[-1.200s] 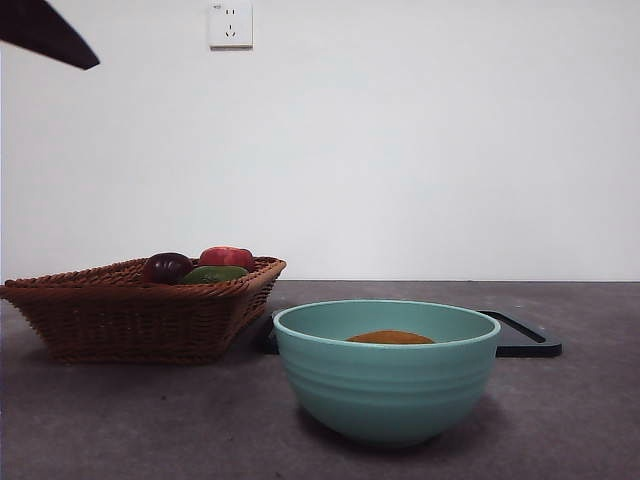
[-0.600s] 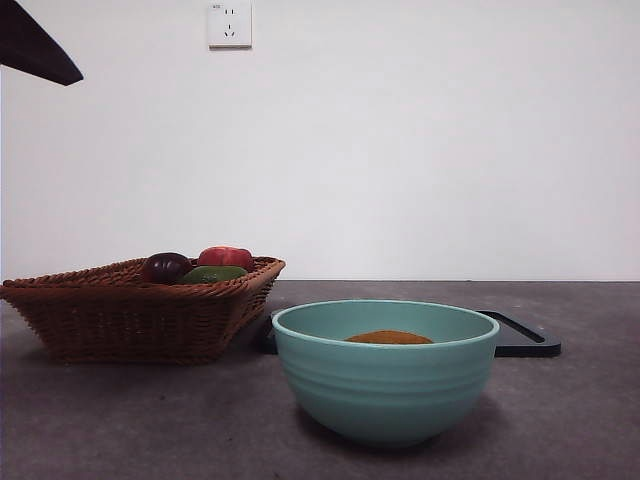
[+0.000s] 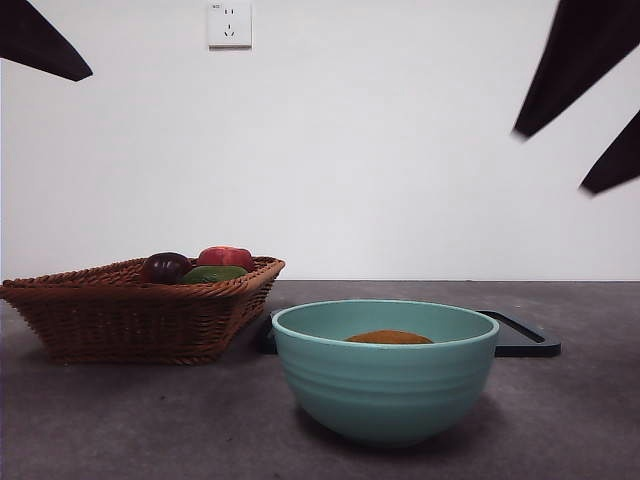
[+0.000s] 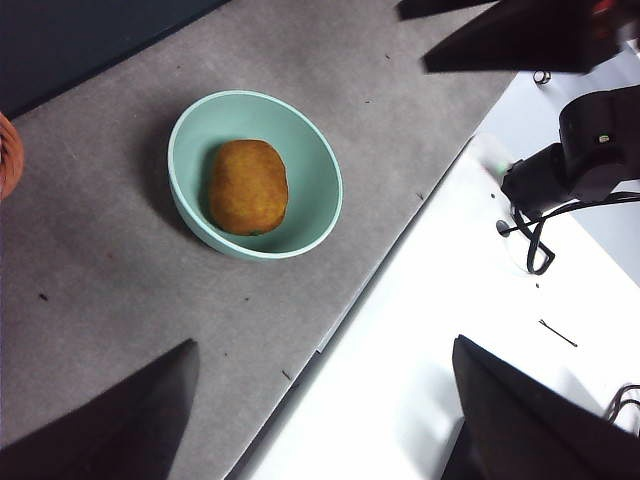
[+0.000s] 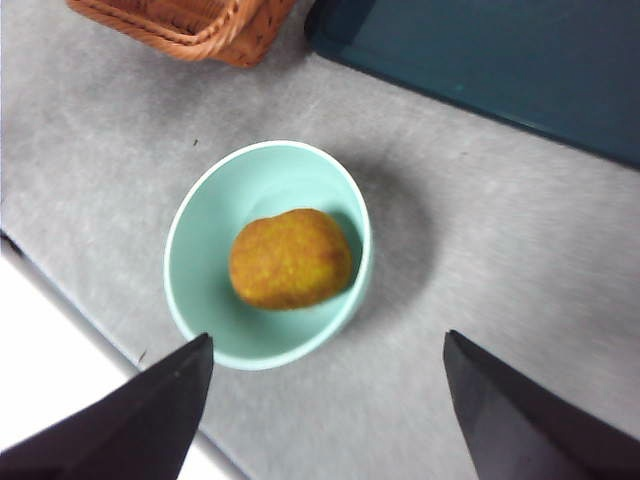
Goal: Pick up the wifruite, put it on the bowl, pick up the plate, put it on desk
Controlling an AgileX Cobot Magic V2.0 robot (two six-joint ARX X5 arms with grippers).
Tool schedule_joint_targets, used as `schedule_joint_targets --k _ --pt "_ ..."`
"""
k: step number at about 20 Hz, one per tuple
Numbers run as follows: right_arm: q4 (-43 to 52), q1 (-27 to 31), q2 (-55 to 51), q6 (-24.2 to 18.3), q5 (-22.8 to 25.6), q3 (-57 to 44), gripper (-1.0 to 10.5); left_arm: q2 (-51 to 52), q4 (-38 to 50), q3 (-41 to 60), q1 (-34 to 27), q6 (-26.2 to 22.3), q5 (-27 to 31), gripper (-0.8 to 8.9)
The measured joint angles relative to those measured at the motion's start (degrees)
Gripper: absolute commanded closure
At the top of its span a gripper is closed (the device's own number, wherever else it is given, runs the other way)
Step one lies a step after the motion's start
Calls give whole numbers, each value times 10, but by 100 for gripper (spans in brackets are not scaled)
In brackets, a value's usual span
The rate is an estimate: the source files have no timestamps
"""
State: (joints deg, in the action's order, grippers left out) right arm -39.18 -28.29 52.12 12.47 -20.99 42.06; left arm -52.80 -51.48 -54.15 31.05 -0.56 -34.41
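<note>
- I see the wifruite (image 5: 290, 257) lying in the bowl (image 3: 386, 390): done.
- Plate (image 3: 525, 338) behind the bowl untouched; both pincers (image 5: 325, 415) (image 4: 320, 410) high, wide, empty.

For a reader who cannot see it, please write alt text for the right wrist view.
A small brown-orange wifruite lies inside a teal-green bowl on the grey desk, seen from above between the right gripper's open black jaws. A wicker basket corner and a dark tray lie beyond the bowl.
</note>
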Motion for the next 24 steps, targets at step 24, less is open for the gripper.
schedule_joint_targets --k 24 --pt "237 -67 254 30 90 -30 938 0 0 0 0 0 0 408"
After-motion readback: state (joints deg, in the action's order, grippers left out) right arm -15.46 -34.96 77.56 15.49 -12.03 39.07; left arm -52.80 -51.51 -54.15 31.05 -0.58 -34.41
